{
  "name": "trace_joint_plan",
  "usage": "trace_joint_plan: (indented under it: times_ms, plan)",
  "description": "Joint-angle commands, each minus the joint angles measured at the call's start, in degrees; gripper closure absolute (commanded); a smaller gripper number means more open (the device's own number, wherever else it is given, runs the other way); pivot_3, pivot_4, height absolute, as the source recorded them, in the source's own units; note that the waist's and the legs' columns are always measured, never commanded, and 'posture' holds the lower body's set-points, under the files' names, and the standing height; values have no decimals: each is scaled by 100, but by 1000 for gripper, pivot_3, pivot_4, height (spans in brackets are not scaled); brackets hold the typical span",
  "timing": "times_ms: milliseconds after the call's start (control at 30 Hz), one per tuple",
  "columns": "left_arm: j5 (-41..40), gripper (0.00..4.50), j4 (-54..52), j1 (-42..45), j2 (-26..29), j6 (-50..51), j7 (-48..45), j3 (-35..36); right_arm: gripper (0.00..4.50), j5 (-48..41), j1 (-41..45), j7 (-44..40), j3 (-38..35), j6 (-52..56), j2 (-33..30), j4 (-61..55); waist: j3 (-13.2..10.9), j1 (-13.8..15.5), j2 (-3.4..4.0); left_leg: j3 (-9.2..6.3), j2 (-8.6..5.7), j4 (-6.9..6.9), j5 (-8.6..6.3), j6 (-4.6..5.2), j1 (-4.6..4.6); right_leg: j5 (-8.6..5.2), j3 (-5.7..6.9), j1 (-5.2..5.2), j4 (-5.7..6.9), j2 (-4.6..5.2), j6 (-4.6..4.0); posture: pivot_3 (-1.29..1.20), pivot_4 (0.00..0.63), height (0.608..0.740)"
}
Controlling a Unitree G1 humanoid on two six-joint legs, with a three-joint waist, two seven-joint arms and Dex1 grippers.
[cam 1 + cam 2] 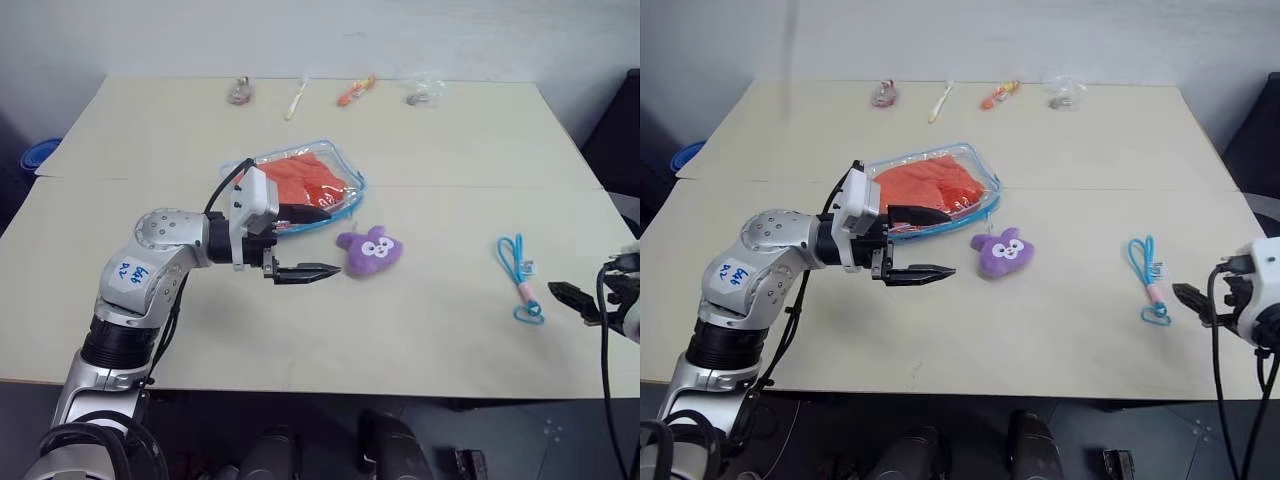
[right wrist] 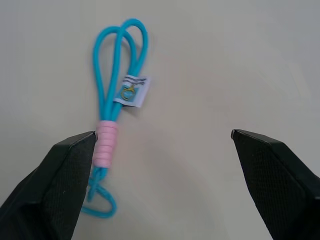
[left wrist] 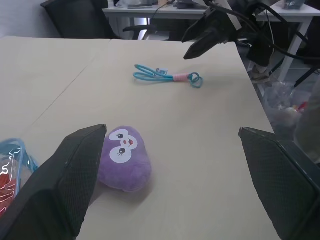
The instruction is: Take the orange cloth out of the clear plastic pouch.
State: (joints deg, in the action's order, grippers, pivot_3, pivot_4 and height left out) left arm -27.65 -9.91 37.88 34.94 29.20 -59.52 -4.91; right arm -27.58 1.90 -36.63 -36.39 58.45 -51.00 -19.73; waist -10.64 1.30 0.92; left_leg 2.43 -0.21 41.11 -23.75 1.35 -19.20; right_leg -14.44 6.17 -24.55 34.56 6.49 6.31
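Both tools gape empty — left tool (image 1: 312, 242) just beside clear plastic pouch (image 1: 345, 172).

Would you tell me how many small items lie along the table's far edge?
4: a reddish trinket farthest left, a pale stick, an orange item, and a crumpled clear wrapper farthest right.

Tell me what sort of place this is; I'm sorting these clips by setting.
Probably an office or lab set up for robot trials: a plain beige table laid out with small test items, and in the left wrist view desks, cables and a dark chair behind it.
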Motion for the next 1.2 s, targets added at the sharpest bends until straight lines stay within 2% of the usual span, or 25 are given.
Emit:
trace_joint_plan:
  times_ms: [33,200,367,600,800,900,967,1200]
  plan:
    - [743,0,543,47,361,-669,-12,-80,37,-550,228,-754,121,-479,-453,-1087,0,-33,2,3,4,-2,0,-2,4,0,-2,0,1,-6,0,0,150,740]
    - [2178,0,1920,401,825,-1929,299,-464,37,-1430,712,-1566,819,-725,-834,-1977,-5,-5,-6,-3,9,-5,1,-8,2,-1,5,0,-7,-17,-2,0,150,740]
    - [3006,0,2805,984,646,-2607,750,-705,37,-1800,1561,-1695,1635,-897,-853,-2122,-11,117,-24,-14,-7,15,-7,8,-26,2,31,3,-17,4,2,0,150,740]
    - [3715,0,3536,1261,286,-3302,1119,-983,37,-1624,1962,-1540,2308,-1161,-714,-2013,-12,132,-27,8,-12,23,-14,22,-59,16,52,2,-56,6,29,0,150,740]
    - [3825,0,3696,1313,265,-3349,1076,-918,37,-1599,1948,-1445,2372,-1269,-717,-1882,-12,107,-27,-10,-8,54,-14,22,-90,20,74,-8,-50,5,33,0,150,740]
    - [3817,586,3872,1417,199,-3357,1167,-850,0,-1562,1911,-1403,2415,-1322,-705,-1875,-12,112,-27,-14,-8,71,-14,22,-96,26,74,-6,-48,6,38,0,150,740]
    - [3833,1163,3918,1442,200,-3418,1134,-861,0,-1554,1873,-1383,2428,-1350,-700,-1888,-12,121,-27,-17,-8,75,-14,22,-98,26,75,-6,-48,7,38,0,150,740]
    - [3804,3539,3986,1435,243,-3504,1058,-822,0,-1503,1800,-1346,2440,-1447,-700,-1859,-12,120,-27,-17,-9,75,-14,23,-100,27,77,-7,-49,7,38,0,150,740]
